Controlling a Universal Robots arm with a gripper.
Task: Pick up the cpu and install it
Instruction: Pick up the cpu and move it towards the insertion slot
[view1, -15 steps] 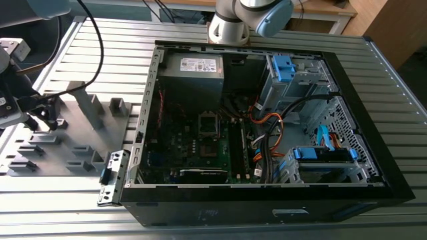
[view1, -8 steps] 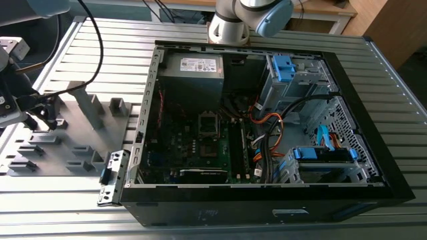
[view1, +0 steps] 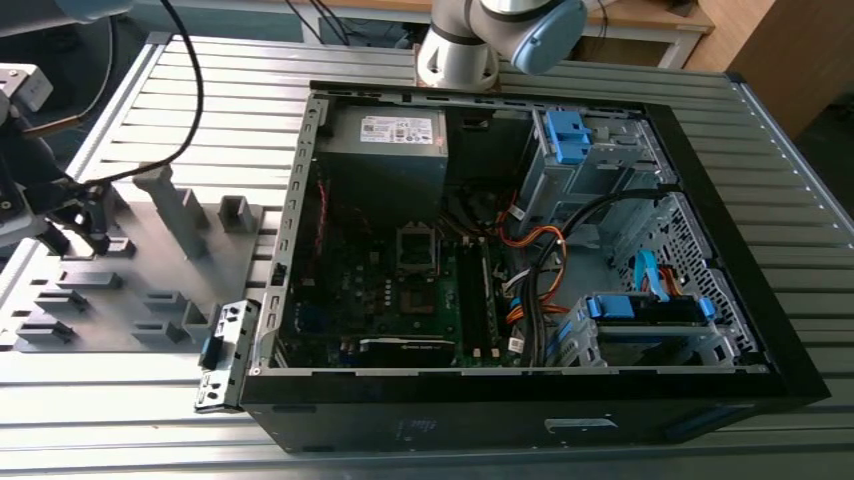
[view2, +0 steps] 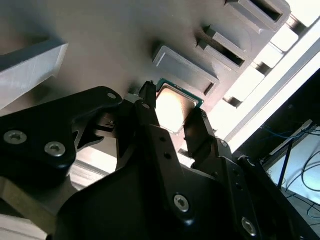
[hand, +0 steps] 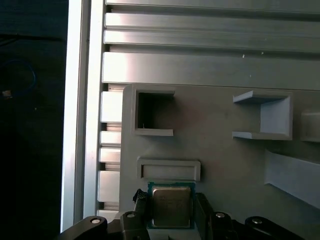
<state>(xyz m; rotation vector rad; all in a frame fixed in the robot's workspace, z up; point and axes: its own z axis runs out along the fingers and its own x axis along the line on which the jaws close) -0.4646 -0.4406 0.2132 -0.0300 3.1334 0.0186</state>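
**Cpu in grip at the grey plate**

My gripper (view1: 78, 238) stands over the grey plate (view1: 147, 275) at the exterior view's left. It is well apart from the open black case (view1: 534, 415), which takes the middle and the exterior view's right. Plate and case both lie on the ribbed metal table (view1: 200, 90). My arm (view1: 514, 30) shows at the upper left of that frame. Tall grey blocks (view1: 174, 205) stand on the plate near the gripper.

In both wrist views the cpu (hand: 171, 205) (view2: 172, 107) sits between my fingers (hand: 141, 202), silvery top facing the cameras, with a green rim showing round it. The hand is narrow: one finger bears on one edge and the other on the opposite edge, so I record it as closed on the cpu.

The cpu lies parallel to the plate, just beside a low hollow block (hand: 169, 169). Whether cpu and block touch, I cannot tell. Whether the cpu rests on the plate or is clear of it, I cannot tell.
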